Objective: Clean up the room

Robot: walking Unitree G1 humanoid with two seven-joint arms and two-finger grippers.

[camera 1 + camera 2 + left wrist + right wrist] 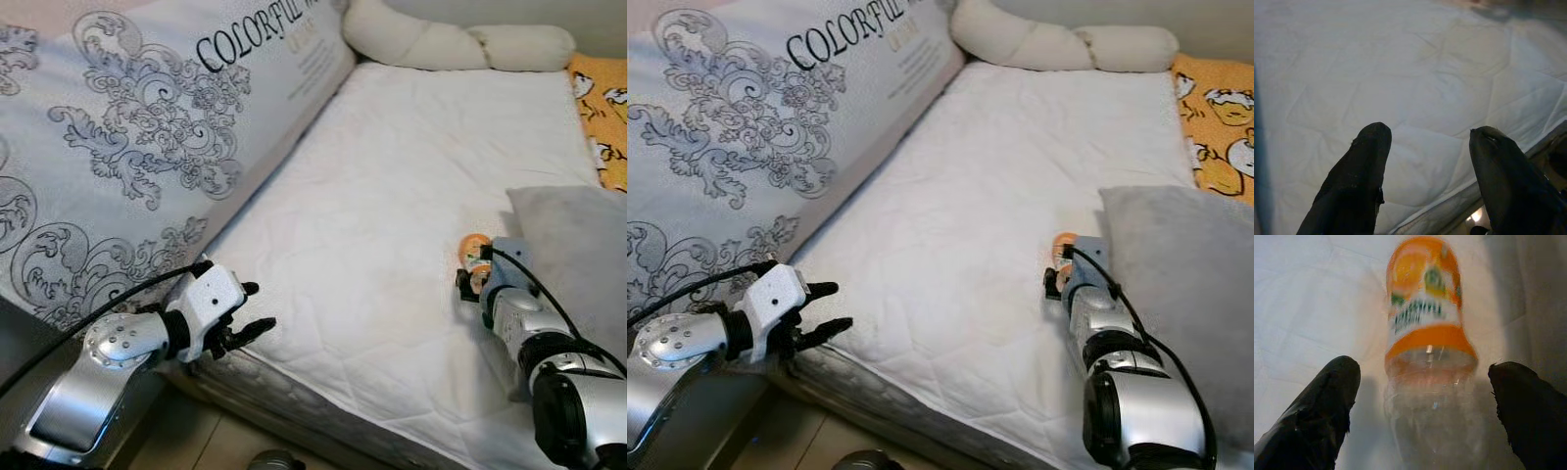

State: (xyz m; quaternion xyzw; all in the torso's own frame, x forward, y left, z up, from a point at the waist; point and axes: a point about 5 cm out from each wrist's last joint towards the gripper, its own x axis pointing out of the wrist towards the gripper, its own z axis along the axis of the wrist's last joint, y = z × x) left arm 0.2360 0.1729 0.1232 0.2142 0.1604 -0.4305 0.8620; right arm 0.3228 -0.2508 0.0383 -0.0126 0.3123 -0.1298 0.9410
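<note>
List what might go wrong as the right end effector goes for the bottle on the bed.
1. The bottle lies on its side on the soft white mattress between the open right end effector; a nudge from one finger may roll it away.
2. It looks empty and thin-walled, so a hard squeeze could crumple it or squirt it out.
3. The grey pillow sits close beside it and may snag a finger.
</note>
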